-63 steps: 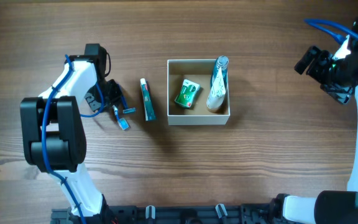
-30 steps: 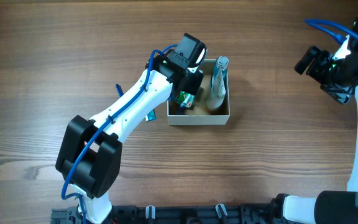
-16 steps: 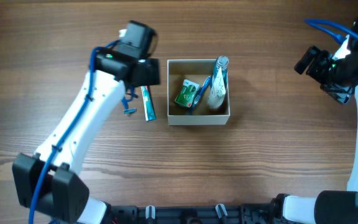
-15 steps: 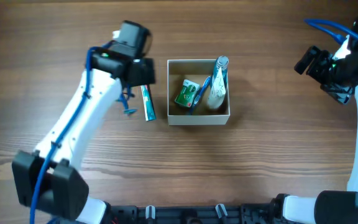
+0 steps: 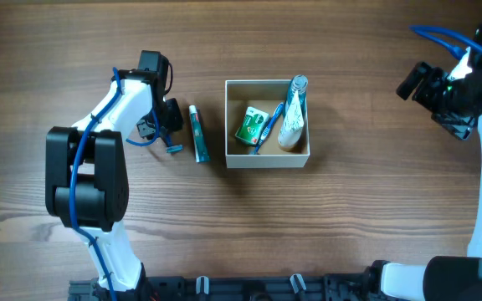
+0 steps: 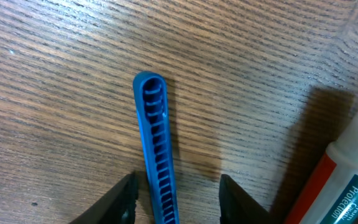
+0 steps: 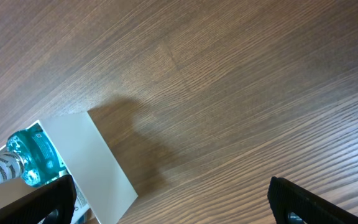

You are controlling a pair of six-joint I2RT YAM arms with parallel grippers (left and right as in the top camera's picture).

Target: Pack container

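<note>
The container (image 5: 268, 161), a small white box with a tan inside, stands mid-table. It holds a green packet (image 5: 252, 125), a blue toothbrush (image 5: 268, 125) and a teal clear-capped bottle (image 5: 292, 109). A toothpaste tube (image 5: 197, 134) lies on the table left of it. My left gripper (image 5: 169, 134) is open and low over a blue ridged handle (image 5: 174, 149). In the left wrist view the handle (image 6: 151, 124) lies between the open fingers (image 6: 176, 186), not gripped, with the tube (image 6: 347, 180) to its right. My right gripper (image 5: 429, 84) is open and empty, far right.
The right wrist view shows the container's white outer wall (image 7: 101, 168) and the bottle's cap (image 7: 30, 165) at lower left, with bare wood table (image 7: 241, 93) under the wide-open right fingers (image 7: 176, 205).
My left arm went to the container, left the blue toothbrush inside, came back left and lowered over the blue handle beside the tube. The right arm has not moved.
</note>
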